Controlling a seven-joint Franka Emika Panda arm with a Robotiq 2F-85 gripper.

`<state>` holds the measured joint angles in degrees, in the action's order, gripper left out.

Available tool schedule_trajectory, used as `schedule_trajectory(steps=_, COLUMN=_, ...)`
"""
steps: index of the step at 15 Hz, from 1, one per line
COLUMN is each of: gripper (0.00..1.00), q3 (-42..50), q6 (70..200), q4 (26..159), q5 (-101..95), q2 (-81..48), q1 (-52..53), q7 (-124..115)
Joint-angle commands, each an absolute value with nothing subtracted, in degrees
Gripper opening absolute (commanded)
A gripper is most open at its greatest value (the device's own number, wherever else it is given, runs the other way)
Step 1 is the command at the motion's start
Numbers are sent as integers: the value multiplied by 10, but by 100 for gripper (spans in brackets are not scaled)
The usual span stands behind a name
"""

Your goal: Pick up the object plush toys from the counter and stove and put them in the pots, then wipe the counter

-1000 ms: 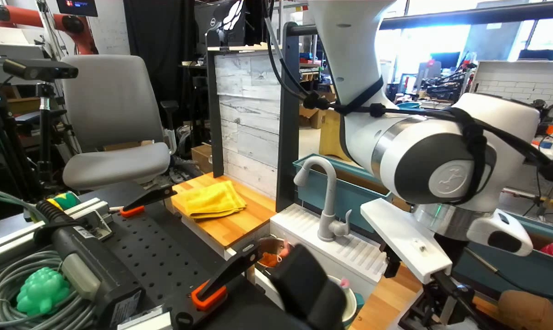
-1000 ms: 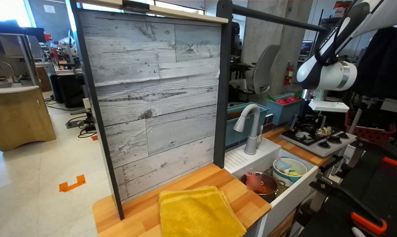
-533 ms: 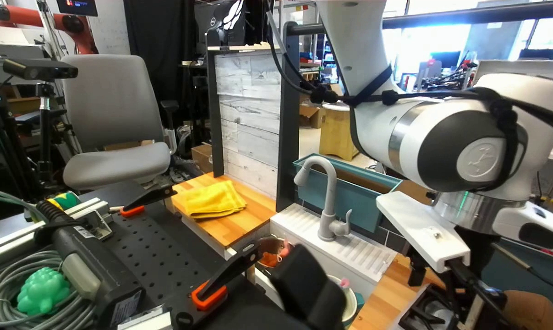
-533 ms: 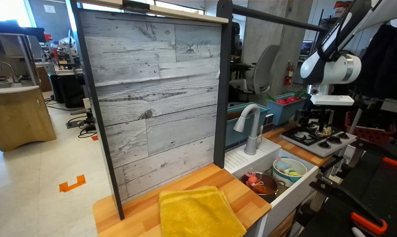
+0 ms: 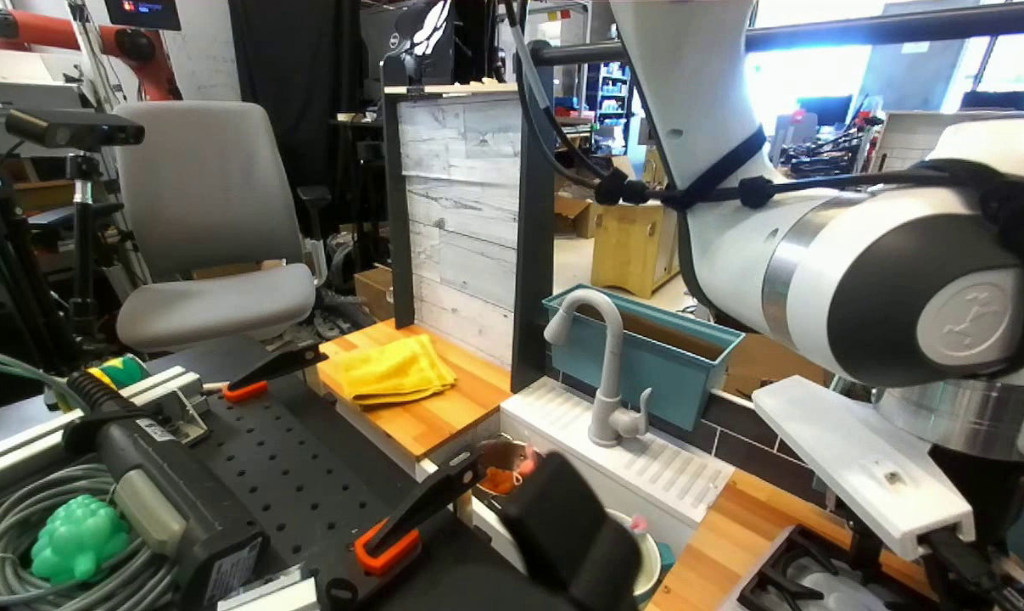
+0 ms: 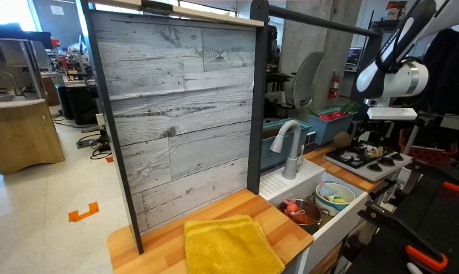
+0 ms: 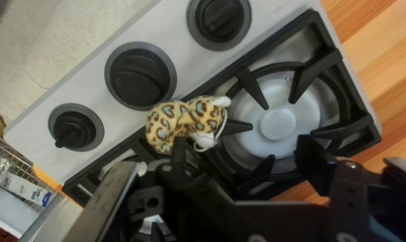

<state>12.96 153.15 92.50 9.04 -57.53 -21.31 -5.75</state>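
Note:
A yellow leopard-spotted plush toy lies on the stove grate by the knobs in the wrist view; it shows small in an exterior view. My gripper is open and empty over the stove, its left finger overlapping the toy's lower edge in view. In an exterior view the gripper hangs above the stove. In the sink, a metal pot holds pink and orange toys. A white pot with a teal band holds blue and yellow-green things. A folded yellow towel lies on the wooden counter.
A grey faucet stands behind the sink. Teal bins line the back, one with red vegetables. A brown rounded object stands behind the stove. A dark post and rail frame the counter. Black clamps sit at the front.
The arm and gripper have moved right in both exterior views. The brown object behind the stove now shows in an exterior view. The spotted toy, pots and towel have not moved.

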Motion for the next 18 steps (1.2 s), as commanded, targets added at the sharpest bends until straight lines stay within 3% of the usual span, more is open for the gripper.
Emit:
schedule_trajectory(steps=1, gripper=86, q3=152, q6=1576, q4=899, q5=77, q2=-618, q1=-203, q7=-77)
schedule_trajectory(steps=4, gripper=81, q3=162, q6=1556, q4=889, q5=74, q2=-631, q1=-209, q7=-76)
schedule_trajectory(steps=5, gripper=75, q3=164, q6=1553, q4=890, q5=74, q2=-633, q1=-212, q7=-72)
schedule_trajectory(steps=6, gripper=55, q3=163, q6=1549, q4=890, q5=73, q2=-634, q1=-215, q7=-68)
schedule_trajectory(steps=8, gripper=49, q3=162, q6=1547, q4=890, q5=74, q2=-635, q1=-220, q7=-65)
schedule_trajectory(steps=10, gripper=35, q3=157, q6=1549, q4=891, q5=75, q2=-632, q1=-222, q7=-60)
schedule_trajectory(steps=11, gripper=76, q3=156, q6=1549, q4=892, q5=75, q2=-631, q1=-222, q7=-59)
schedule_trajectory(steps=12, gripper=72, q3=154, q6=1551, q4=892, q5=76, q2=-631, q1=-223, q7=-58)
schedule_trajectory(steps=13, gripper=22, q3=150, q6=1560, q4=893, q5=77, q2=-630, q1=-226, q7=-54)
schedule_trajectory(steps=15, gripper=25, q3=146, q6=1557, q4=897, q5=76, q2=-626, q1=-228, q7=-47)
schedule_trajectory(steps=18, gripper=4, q3=123, q6=1549, q4=913, q5=79, q2=-600, q1=-241, q7=-16)
